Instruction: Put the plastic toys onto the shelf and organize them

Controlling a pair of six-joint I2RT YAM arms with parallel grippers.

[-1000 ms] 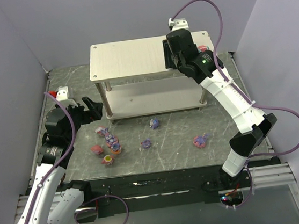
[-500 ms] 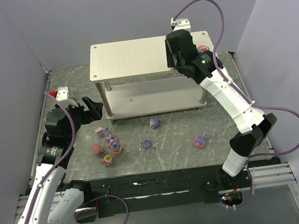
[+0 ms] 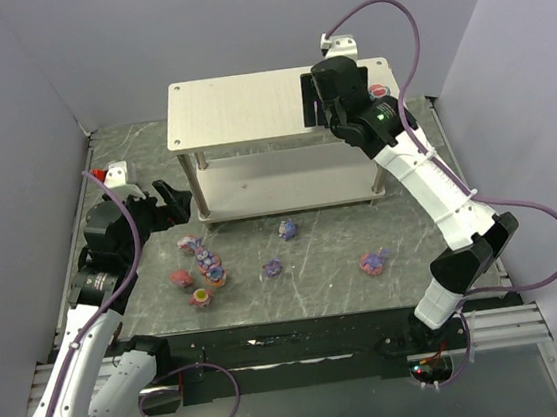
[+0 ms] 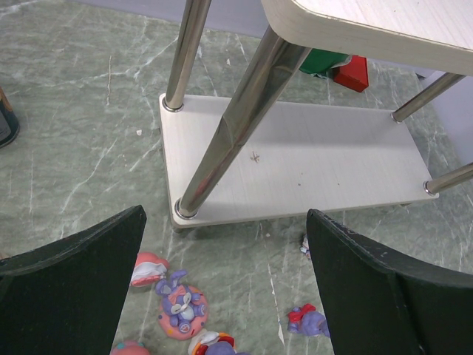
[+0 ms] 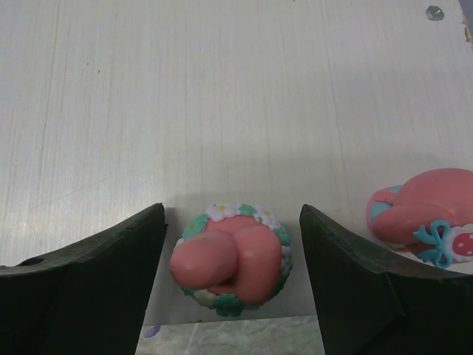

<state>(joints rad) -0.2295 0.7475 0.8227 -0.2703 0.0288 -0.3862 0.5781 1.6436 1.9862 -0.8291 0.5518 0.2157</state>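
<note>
The shelf (image 3: 237, 112) stands at the back of the table. My right gripper (image 3: 315, 102) hovers over its top board near the front right edge. In the right wrist view the right gripper (image 5: 233, 214) is open, its fingers on either side of a pink toy with a flower ring (image 5: 229, 259), apart from it. A second pink toy (image 5: 425, 214) lies to its right. My left gripper (image 4: 225, 214) is open and empty above the table by the shelf's left front leg (image 4: 236, 122). Several toys lie below it, among them a purple rabbit (image 4: 179, 307); another toy (image 3: 373, 261) lies further right.
A dark can (image 4: 6, 122) stands at the left edge of the left wrist view. A red and green object (image 4: 353, 72) sits behind the shelf. A white and red object (image 3: 113, 173) stands at the table's left. Grey walls close in the table.
My right gripper's jaws have spread wider and now stand off the pink toy on the top board. The left arm has not moved.
</note>
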